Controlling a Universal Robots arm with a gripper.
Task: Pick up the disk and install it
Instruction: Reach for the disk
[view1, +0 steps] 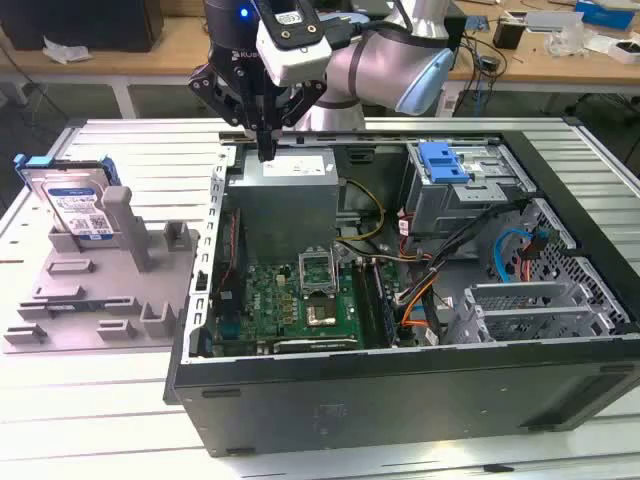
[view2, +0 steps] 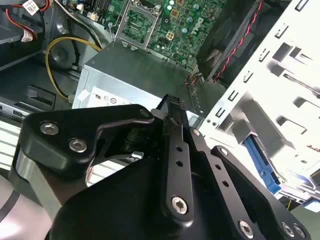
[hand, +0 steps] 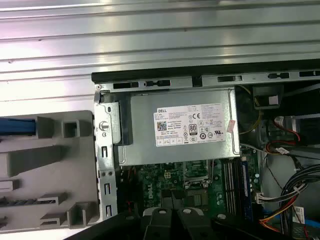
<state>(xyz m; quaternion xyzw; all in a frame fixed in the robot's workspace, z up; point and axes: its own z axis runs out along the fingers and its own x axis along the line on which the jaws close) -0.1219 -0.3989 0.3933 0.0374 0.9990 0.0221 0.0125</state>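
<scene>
The disk (view1: 76, 203), a silver drive with a white-and-blue label in a blue carrier, leans upright in the grey fixture (view1: 95, 300) on the exterior view's left, outside the computer case. A blue edge of its carrier (hand: 17, 126) shows in the first wrist view. My gripper (view1: 265, 150) hangs over the back left corner of the open case, just above the grey power supply (view1: 290, 185), well to the right of the disk. Its fingers (view2: 176, 112) are shut together with nothing between them. The power supply (hand: 180, 127) lies directly below it.
The open black computer case (view1: 400, 390) holds the green motherboard (view1: 300, 300), cables and a metal drive cage (view1: 465, 195) with a lone blue bracket (view1: 443, 160) on top. The case stands on a slatted metal table (view1: 100, 400). A wooden bench (view1: 150, 50) stands behind.
</scene>
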